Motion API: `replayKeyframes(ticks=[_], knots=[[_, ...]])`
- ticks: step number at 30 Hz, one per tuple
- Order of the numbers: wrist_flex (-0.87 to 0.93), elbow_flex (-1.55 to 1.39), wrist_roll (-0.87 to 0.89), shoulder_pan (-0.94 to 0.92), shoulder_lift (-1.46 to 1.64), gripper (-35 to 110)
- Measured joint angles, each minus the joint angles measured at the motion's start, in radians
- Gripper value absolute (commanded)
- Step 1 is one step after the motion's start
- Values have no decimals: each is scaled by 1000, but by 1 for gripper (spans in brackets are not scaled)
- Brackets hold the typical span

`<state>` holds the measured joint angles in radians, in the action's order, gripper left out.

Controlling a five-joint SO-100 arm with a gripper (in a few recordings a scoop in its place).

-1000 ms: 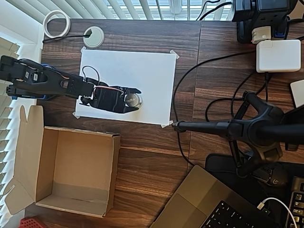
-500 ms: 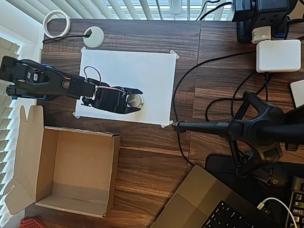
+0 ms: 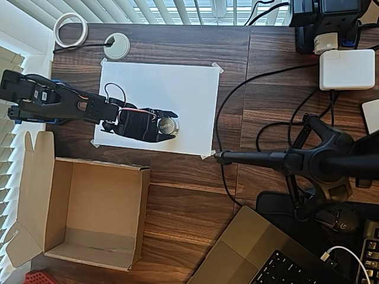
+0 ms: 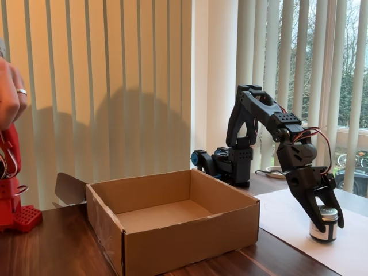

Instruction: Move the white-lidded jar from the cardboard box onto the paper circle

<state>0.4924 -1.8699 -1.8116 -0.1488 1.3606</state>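
Overhead and side views of a dark wooden surface (image 3: 195, 195) with one black arm (image 3: 59, 103).

The arm reaches from the left edge of the overhead view across a white sheet of paper (image 3: 177, 89) taped to the surface. Its hand (image 3: 168, 125) points toward the right of that view, with one finger on each side of the jar (image 3: 167, 125). In the fixed view the hand (image 4: 325, 221) hangs downward from the bent arm (image 4: 264, 115), and its fingers (image 4: 313, 215) flank the jar (image 4: 324, 224) with their tips below the lid. Whether the fingers press on the jar or stand just clear of it cannot be told from either view.

The jar stands upright on the paper, directly under the hand, its silver-white lid facing up and a white label around its dark body. The pencil circle is too faint to make out, so the jar's position relative to it cannot be told.

The cardboard box (image 3: 95, 213) sits off the paper, below and to the left of the hand in the overhead view, well apart from it. In the fixed view the box (image 4: 172, 224) lies to the left of the hand, nearer the camera, open at the top with a flap at its far left side.
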Motion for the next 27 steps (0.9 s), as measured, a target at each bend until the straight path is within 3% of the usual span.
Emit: replayKeyframes(ticks=[20,27], knots=[[0,-18,-17,0,0,13],[0,-18,-37,-3,0,31]])
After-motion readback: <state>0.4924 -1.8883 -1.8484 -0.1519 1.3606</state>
